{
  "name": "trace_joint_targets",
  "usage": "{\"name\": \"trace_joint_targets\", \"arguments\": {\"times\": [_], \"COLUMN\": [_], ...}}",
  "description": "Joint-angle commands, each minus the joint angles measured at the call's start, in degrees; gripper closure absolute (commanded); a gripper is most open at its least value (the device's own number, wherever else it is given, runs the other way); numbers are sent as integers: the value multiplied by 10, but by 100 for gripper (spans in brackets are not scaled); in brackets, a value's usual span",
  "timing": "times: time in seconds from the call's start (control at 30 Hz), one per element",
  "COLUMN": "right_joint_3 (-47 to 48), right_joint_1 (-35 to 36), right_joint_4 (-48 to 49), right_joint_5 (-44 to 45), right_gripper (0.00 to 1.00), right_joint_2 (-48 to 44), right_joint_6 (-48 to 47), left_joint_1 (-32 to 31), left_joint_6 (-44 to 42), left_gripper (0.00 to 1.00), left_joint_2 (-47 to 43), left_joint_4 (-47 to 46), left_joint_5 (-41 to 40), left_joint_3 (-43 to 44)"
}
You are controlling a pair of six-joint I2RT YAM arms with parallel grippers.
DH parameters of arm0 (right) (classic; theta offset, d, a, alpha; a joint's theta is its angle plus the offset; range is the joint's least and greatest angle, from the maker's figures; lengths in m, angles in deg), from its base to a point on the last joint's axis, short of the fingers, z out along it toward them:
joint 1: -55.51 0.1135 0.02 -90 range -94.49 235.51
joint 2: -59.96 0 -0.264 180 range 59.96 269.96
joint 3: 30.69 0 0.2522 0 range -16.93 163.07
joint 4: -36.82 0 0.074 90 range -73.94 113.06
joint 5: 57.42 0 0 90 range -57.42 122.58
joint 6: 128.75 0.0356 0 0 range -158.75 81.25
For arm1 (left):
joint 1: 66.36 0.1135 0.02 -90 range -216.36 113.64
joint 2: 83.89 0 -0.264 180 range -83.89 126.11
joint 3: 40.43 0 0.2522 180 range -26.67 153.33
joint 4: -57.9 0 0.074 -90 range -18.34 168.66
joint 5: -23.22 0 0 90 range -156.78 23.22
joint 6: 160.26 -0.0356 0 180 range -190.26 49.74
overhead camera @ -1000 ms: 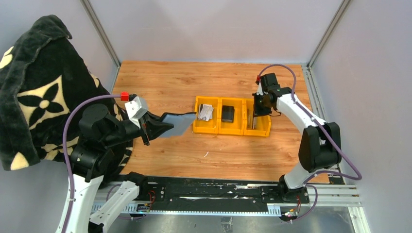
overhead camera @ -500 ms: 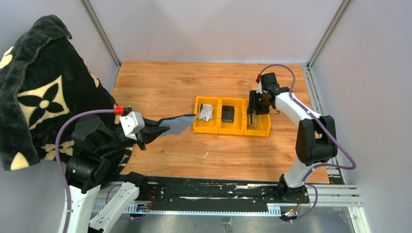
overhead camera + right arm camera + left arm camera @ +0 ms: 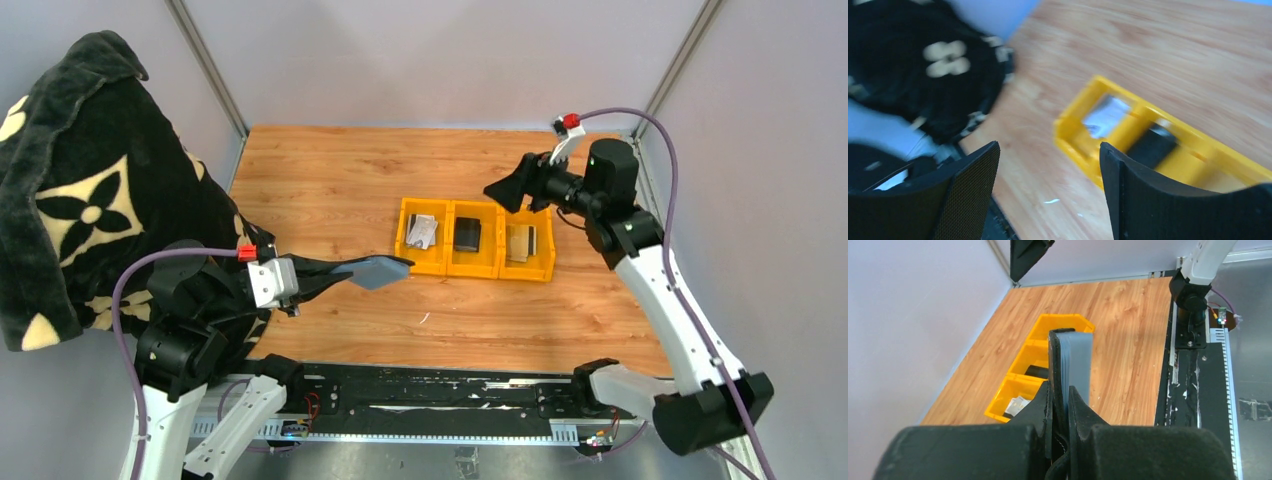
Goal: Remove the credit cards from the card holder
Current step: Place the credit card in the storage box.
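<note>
My left gripper [image 3: 335, 273] [image 3: 1060, 390] is shut on the black card holder [image 3: 380, 271] [image 3: 1054, 357] and holds it on edge above the table, left of the yellow bins. Blue-grey plastic sleeves [image 3: 1079, 365] sit against the holder's inner face. Silvery cards [image 3: 424, 232] [image 3: 1015, 406] [image 3: 1105, 116] lie in the left bin, and a tan card [image 3: 518, 243] lies in the right bin. My right gripper [image 3: 505, 190] [image 3: 1048, 190] hangs open and empty in the air above the bins.
Three joined yellow bins [image 3: 448, 270] [image 3: 1063, 320] [image 3: 1073, 145] stand mid-table; the middle one holds a small black block [image 3: 468, 236] [image 3: 1038, 371] [image 3: 1150, 145]. A black patterned blanket [image 3: 80, 180] drapes the left side. Grey walls enclose the table.
My right gripper opened over the right bin, left a tan card there, and rose up and back. My left gripper stayed at about the same height and carried the card holder slightly right.
</note>
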Motion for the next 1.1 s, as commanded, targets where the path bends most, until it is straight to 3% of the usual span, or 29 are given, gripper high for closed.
{"name": "trace_joint_targets", "arguments": {"times": [0.0, 0.17, 0.3, 0.4, 0.6, 0.8, 0.97, 1.07], "right_joint_3": [-46, -92, -89, -79, -59, -60, -60, -63], "right_joint_1": [86, 207, 290, 338, 409, 436, 447, 447], "right_joint_4": [129, 295, 284, 243, 171, 216, 197, 180], "right_joint_5": [-178, -255, -251, -219, -84, -8, 58, 92], "right_gripper": [23, 20, 19, 19, 42, 61, 62, 45], "right_joint_2": [-51, -86, -85, -79, -70, -78, -86, -98], "right_joint_6": [20, 43, -4, -52, -132, -130, -164, -185], "left_joint_1": [2, 2, 2, 2, 2, 2, 2, 2], "left_joint_6": [-52, -45, -17, 79, 240, 287, 278, 241], "left_gripper": [100, 100, 100, 100, 100, 100, 100, 100], "left_joint_2": [-6, 2, -1, -9, -9, -6, -12, -17], "left_joint_4": [-28, -30, -56, -130, -242, -259, -255, -239], "left_joint_5": [55, 67, 52, 26, 18, 33, 56, 64], "left_joint_3": [8, 20, 18, 3, -17, -17, -16, -14]}}
